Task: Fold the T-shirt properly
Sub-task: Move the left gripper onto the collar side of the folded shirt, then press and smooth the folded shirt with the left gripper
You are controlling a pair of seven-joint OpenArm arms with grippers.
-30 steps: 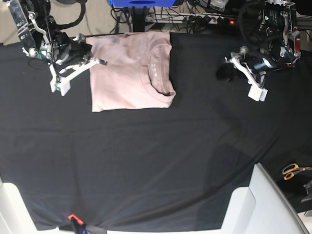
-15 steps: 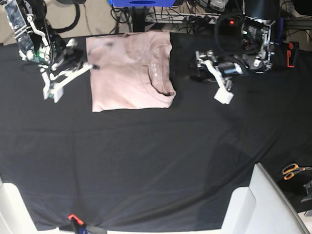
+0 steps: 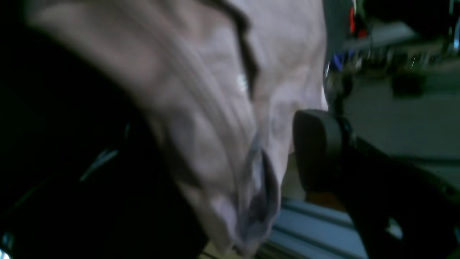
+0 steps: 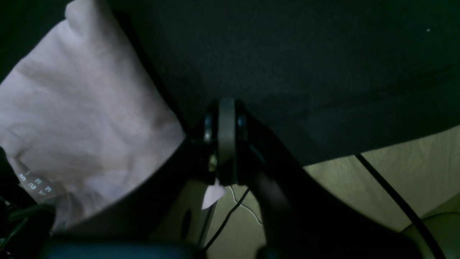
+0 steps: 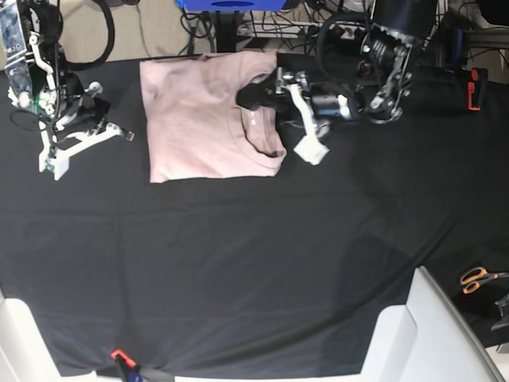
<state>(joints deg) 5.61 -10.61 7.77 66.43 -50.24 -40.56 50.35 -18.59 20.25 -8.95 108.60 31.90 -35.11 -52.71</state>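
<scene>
Currently the T-shirt (image 5: 208, 119) lies on the black tablecloth (image 5: 238, 263) toward the far edge of the counter, already reduced to a compact rectangle with the ribbed collar (image 5: 258, 119) showing along its right-hand side. One garment only in view.

Left pincer (image 5: 266, 95) (it sits on the right of the base view) is reaching in at the collar edge of the fold. Its jaws stand wide; the left wrist view shows one dark pad (image 3: 316, 151) just beside a bunched ridge of pink cloth, with fabric between the jaws but nothing clamped. Judgement: it is placed there to take the collar-side edge for a further fold or to square it up. That view is blurred, so I cannot tell whether the pad actually touches the cloth.

Right pincer (image 4: 226, 144) is closed on itself, holding nothing, and hangs just off the left-hand edge of the shirt near the counter's rim; this looks like parking clear of the garment so the other arm can work.

Count: two arms, two pincers, one T-shirt, one pair of orange-handled scissors (image 5: 477, 278) well apart at the right edge of the base view
</scene>
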